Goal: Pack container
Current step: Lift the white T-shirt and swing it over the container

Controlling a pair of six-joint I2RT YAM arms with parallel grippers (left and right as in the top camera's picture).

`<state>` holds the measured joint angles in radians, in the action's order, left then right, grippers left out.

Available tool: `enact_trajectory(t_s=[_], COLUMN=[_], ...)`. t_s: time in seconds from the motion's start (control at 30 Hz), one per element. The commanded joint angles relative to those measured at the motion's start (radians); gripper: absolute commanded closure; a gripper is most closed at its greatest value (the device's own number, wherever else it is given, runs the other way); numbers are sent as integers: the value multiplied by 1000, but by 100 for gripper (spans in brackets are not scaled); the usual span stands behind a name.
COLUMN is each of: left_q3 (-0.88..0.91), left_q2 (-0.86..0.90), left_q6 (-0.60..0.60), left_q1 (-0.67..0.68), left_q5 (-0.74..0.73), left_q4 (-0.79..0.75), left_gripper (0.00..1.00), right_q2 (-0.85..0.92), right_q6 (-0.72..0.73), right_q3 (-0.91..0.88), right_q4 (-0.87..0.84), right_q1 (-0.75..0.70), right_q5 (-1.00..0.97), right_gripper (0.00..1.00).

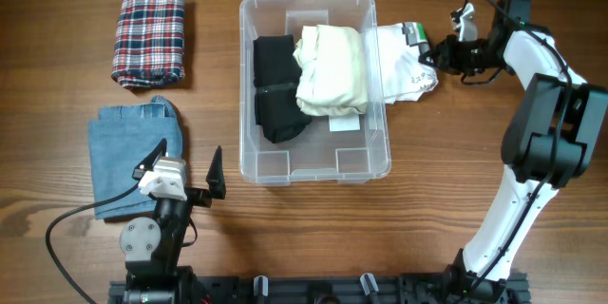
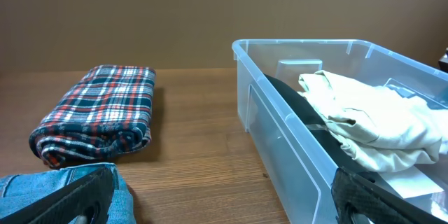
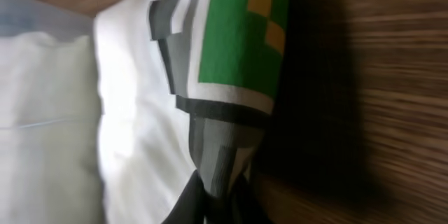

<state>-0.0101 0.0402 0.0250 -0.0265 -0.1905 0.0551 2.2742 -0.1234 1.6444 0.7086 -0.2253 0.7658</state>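
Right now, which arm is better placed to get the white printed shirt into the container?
Right. The right gripper is at the white printed shirt, fabric pinched in its jaws, beside the right wall of the container. The left gripper sits open by the jeans, across the container.

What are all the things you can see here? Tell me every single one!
container: one, clear, middle of the table
black garment: one, black, inside the container, left side
cream garment: one, cream, inside the container, partly on the black one
white shirt: one, white with green print, beside the container's right wall
plaid cloth: one, red, white and navy, folded, far left
jeans: one, blue, folded, near left
table: one, brown wood
left gripper: one, black, open, by the jeans
right gripper: one, black, shut on the white shirt
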Motion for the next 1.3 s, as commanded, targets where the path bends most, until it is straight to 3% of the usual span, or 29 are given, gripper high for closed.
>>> enact_trajectory(t_s=[0.0, 0.3, 0.87, 1.07, 1.27], left_q3=[5, 5, 5, 5, 5], left_q2=[-1, -1, -1, -1, -1], left_q6=[13, 13, 13, 13, 13], left_q1=[-6, -6, -6, -6, -6], left_q5=[5, 5, 5, 5, 5], left_q4=[5, 5, 5, 5, 5], left_gripper=[0, 0, 0, 0, 0], right_q2=[24, -54, -582, -725, -775], right_q6=[54, 167, 396, 456, 528], right_q3=[1, 48, 51, 51, 51], right_q4=[-17, -21, -43, -43, -42], right_q1=[-13, -108, -135, -53, 149], right_q5=[155, 412, 412, 410, 301], right_gripper=[96, 96, 96, 96, 96])
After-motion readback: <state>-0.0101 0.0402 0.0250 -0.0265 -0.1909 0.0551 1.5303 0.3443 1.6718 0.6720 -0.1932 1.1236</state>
